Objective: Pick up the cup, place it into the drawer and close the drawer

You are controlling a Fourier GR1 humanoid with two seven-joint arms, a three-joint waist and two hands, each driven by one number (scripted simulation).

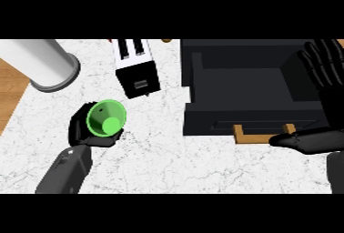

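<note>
Left robot hand [91,132] round green cup [107,118]; open drawer [249,123] beside.

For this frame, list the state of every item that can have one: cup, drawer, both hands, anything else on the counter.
cup: held in the left robot hand, tipped so its opening faces the camera
left robot hand: shut on the cup
drawer: open, nothing visible inside
right robot hand: open, fingers up, at the right edge
toaster: on the counter, slots hold nothing

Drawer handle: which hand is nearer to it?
Right. The right hand sits at the wooden drawer handle; the left hand is far off across the counter, curled round the green cup.
</note>
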